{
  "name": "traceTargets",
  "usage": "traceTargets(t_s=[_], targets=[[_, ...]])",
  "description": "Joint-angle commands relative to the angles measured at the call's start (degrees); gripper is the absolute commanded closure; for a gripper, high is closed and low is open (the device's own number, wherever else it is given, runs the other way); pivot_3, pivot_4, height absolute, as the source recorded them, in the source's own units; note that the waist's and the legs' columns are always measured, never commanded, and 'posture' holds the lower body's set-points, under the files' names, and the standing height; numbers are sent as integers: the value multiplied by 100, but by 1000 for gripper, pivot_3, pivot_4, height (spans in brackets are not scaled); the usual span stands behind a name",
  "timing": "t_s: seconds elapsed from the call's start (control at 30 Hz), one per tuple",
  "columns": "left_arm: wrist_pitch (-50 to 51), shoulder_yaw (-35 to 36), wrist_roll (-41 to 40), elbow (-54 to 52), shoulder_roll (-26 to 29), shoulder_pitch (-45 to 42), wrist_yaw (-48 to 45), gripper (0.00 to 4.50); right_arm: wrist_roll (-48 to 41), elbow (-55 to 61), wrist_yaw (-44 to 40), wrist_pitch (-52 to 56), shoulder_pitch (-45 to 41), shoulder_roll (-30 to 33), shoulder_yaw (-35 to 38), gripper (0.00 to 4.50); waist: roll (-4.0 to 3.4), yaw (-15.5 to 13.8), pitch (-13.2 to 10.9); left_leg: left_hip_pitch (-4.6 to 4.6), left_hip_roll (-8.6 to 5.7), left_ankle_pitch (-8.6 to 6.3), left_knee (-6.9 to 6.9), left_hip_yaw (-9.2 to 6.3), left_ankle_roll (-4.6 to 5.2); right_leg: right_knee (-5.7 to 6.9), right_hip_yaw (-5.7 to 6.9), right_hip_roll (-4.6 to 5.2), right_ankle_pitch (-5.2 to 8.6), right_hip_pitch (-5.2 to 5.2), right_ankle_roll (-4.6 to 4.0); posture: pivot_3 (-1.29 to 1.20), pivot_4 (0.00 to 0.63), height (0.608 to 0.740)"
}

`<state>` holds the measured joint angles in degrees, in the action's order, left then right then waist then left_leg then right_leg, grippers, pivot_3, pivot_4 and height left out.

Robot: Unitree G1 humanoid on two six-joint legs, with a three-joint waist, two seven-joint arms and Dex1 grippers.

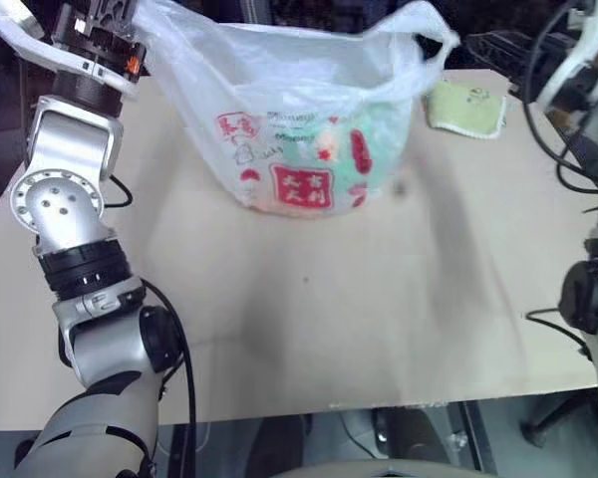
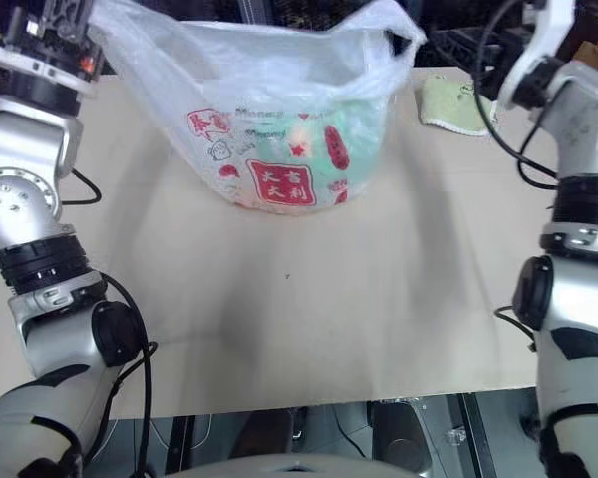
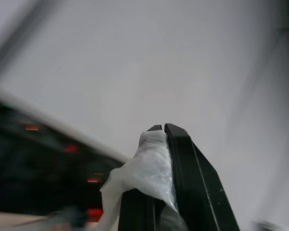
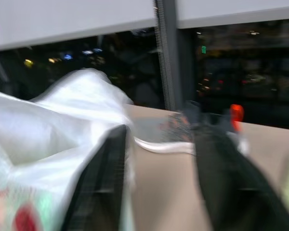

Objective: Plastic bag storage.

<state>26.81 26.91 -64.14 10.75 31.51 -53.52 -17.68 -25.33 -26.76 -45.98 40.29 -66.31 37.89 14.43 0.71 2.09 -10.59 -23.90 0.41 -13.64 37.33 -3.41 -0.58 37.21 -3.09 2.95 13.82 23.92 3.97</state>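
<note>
On the far middle of the desk [image 1: 379, 329] we see the plastic bag [image 1: 309, 119] standing mouth up, its red-printed side facing us and something pale green bulging inside. Our left claw [image 3: 161, 132] is clenched on one handle strip and holds that corner lifted; our right claw [image 4: 159, 159] stands released just beside the other side of the rim, gripping nothing. We judge the film light, limp, crinkly and slippery, likely to slump wherever it is unsupported, so the handle loops or a gathered rim are the places to pinch. Its long axis runs side to side between our arms, across the desk. A green cloth [image 1: 466, 108] lies nearby, apart from it.
</note>
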Motion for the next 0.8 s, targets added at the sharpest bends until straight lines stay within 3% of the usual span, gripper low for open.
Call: traceTargets(t_s=[0.03, 0.07, 0.13, 0.37, 0.43, 0.6, 0.7, 0.8], targets=[[-72, -83, 357, -168, 60, 91, -373, 4240, -354, 1149, -1014, 478, 645, 530, -380, 335, 0, 7, 0, -2, 1, 0, -2, -1, 0, -6, 1, 0, 0, -2, 0, 0, 150, 740], [26, -151, 411, -276, 79, 272, -527, 3954, -522, 1513, -1346, 657, 946, 679, -496, 16, 0, 17, 1, -2, 1, 0, -6, -2, 0, -11, 3, 1, 0, -3, 1, 0, 150, 740], [224, -168, 413, -481, 132, 589, -705, 3176, -804, 1957, -1634, 886, 1349, 831, -502, 0, -2, 57, 1, 0, 2, 0, -12, 1, 0, -16, -1, 2, 0, -4, 1, 0, 150, 740], [861, 589, -243, -1476, 706, 1725, -928, 69, -911, 2206, -1292, 847, 2292, 775, -139, 0, 2, 90, -1, 9, 5, -12, 4, -1, 20, 20, -5, -1, 0, 1, 1, 0, 150, 740], [1255, 850, -646, -1916, 1027, 2182, -1151, 19, -749, 2275, -1208, 629, 2678, 788, -167, 0, 6, 71, 2, 8, 6, -13, 7, -1, 21, 23, -4, -1, 0, 0, 1, 0, 150, 740], [1907, 1688, -346, -2485, 1876, 4295, -1637, 19, -765, 2513, -1328, 390, 3650, 801, -107, 0, -5, 30, 0, 18, 3, -13, 5, 13, 22, 29, -15, 4, 2, -2, 2, 0, 150, 740], [2149, 2079, -223, -2789, 1971, 5639, -2287, 19, -772, 2661, -1308, 123, 4021, 691, -52, 0, -4, 41, -1, 24, 6, -14, 7, 10, 23, 43, -14, 2, 2, -2, 1, 0, 150, 740], [1841, 2047, 500, -3155, 1724, 6917, -2592, 19, -624, 2762, -1202, -367, 4429, 494, -68, 0, 1, 30, 3, 37, 10, -14, 8, 11, 23, 46, -15, -3, 3, -12, -1, 0, 150, 740]])
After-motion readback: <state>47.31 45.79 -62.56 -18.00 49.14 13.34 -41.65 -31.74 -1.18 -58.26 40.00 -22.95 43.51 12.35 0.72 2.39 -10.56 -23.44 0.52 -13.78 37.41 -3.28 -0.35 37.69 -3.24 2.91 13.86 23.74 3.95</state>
